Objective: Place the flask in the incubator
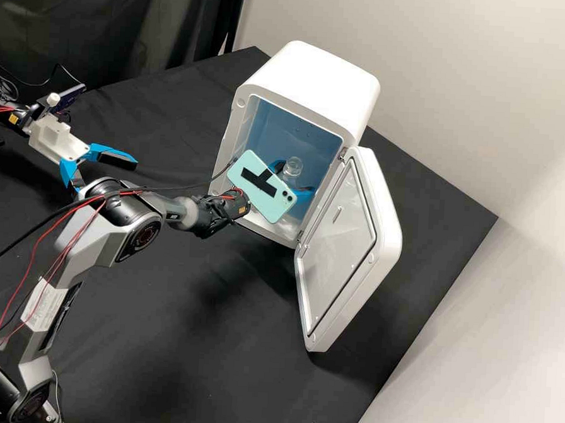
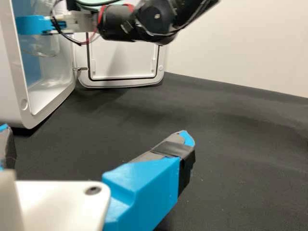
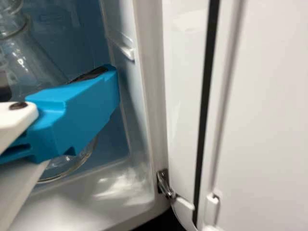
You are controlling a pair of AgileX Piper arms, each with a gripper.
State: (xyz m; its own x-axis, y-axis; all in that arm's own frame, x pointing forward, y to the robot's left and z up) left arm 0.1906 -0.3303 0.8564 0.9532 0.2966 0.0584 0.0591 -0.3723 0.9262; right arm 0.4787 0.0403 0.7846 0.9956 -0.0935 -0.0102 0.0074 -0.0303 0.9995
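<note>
A dark curtain (image 1: 84,24) hangs at the back left, behind the black counter (image 1: 164,306). Low over the counter's left part hangs the left gripper (image 1: 106,174), its two blue fingers (image 2: 159,166) spread apart with nothing between them, pointing towards the incubator. Just below it in the high view, the right arm (image 1: 137,219) rises from the near left corner, bends at the elbow and stretches right into the incubator's open front. A mint-green phone (image 1: 262,186) with black strips on its back sits on this arm's wrist, at the opening. The white incubator (image 1: 314,87) stands upright on the counter, blue inside. The clear glass flask (image 1: 291,168) is inside it, upright in the lower part of the chamber, its wide base low near the floor. The right gripper (image 1: 301,190) is right at the flask's body; whether it is clamped on the flask cannot be told. The door (image 1: 350,240) is swung wide open to the right, its lower edge near the counter. A pale wall (image 1: 491,90) rises beyond.
</note>
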